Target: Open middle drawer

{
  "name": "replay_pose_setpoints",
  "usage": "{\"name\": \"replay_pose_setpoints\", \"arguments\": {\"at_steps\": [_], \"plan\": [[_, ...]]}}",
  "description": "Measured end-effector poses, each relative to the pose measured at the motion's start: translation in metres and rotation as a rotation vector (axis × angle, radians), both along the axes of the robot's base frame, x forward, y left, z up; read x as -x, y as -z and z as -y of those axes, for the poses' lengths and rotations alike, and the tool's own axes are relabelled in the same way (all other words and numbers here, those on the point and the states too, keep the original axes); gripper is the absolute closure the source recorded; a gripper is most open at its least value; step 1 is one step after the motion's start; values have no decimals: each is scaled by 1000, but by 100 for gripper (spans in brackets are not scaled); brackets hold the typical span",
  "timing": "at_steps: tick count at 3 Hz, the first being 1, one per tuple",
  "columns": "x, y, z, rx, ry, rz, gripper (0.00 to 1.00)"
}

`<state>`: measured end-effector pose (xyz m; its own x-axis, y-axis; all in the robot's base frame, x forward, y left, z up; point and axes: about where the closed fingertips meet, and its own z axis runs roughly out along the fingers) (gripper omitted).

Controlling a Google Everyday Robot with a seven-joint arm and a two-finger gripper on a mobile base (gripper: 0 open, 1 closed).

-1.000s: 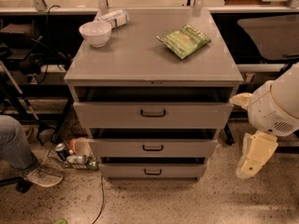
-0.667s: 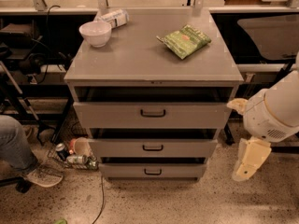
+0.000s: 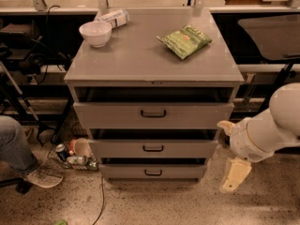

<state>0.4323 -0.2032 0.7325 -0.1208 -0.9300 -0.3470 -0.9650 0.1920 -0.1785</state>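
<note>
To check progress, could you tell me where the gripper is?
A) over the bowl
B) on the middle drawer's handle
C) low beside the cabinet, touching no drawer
C: the gripper hangs near the floor beside the cabinet, clear of the middle drawer.

Warm, rather dim indoor light falls from overhead, toward 12 o'clock. The cabinet top is the brightest plane, with a soft sheen and no hard glare, and the bowl throws only a short shadow. Deep black bands lie under the top's overhang and above the middle drawer. The recesses at 9 and 3 o'clock sink into dark. The gripper, at 4 o'clock beside the cabinet, is lit pale cream. The floor is dully, evenly lit.
</note>
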Motion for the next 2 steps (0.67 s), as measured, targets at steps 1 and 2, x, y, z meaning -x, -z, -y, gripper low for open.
{"name": "replay_pose_setpoints", "arguments": {"at_steps": [1, 2], "plan": [[-10, 42, -2, -31, 10, -1, 0], [-10, 42, -2, -31, 10, -1, 0]]}}
